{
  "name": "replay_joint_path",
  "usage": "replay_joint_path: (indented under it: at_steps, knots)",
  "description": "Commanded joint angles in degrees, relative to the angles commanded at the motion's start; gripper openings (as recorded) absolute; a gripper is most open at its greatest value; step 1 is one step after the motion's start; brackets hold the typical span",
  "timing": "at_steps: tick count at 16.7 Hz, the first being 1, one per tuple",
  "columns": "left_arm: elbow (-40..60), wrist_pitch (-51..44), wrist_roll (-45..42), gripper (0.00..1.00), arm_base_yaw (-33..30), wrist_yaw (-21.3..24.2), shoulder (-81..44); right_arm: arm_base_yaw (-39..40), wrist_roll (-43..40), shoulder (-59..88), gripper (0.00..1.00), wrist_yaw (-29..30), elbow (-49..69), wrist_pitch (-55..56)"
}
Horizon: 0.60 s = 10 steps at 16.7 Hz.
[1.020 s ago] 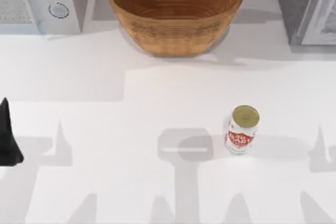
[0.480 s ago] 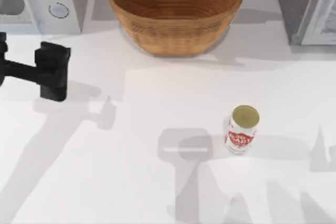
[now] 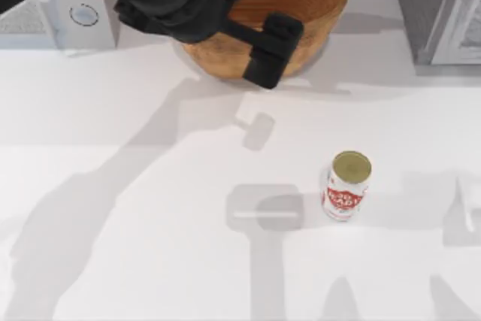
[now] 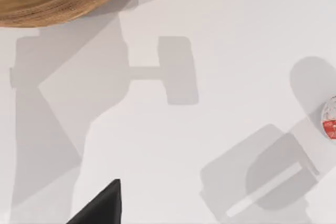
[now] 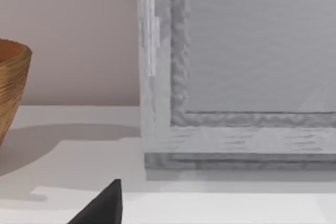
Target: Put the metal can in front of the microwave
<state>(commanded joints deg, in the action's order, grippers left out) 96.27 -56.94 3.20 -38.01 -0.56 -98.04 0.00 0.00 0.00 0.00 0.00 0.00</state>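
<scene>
Jaws unclear; left gripper (image 3: 269,52) overlaps wicker bowl (image 3: 316,5)

Bench layout: appliances along the back, can standing alone toward the front right.

The microwave (image 3: 75,13) is sitting at the back left corner of the bench (image 3: 150,223), the wicker bowl (image 3: 316,5) is resting at the back centre just right of it, and a second appliance (image 3: 436,13) is occupying the back right corner. The metal can (image 3: 346,186) is standing upright right of centre, well in front of the bowl and well apart from the microwave. The left arm is reaching over the microwave and bowl, its left gripper (image 3: 267,52) hanging above the bowl's front rim, behind and left of the can.
</scene>
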Motion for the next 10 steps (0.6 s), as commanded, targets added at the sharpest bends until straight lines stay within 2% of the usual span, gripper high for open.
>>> replay_joint_path:
  at_steps: [5,10]
  knots:
    - [24.34,-14.27,1.71,1.00,-8.89,0.10,-24.96,0.00,0.00,0.00,1.00,0.00,0.00,0.00]
    - [39.39,-23.11,2.89,1.00,-14.30,0.20,-40.31,0.00,0.00,0.00,1.00,0.00,0.00,0.00]
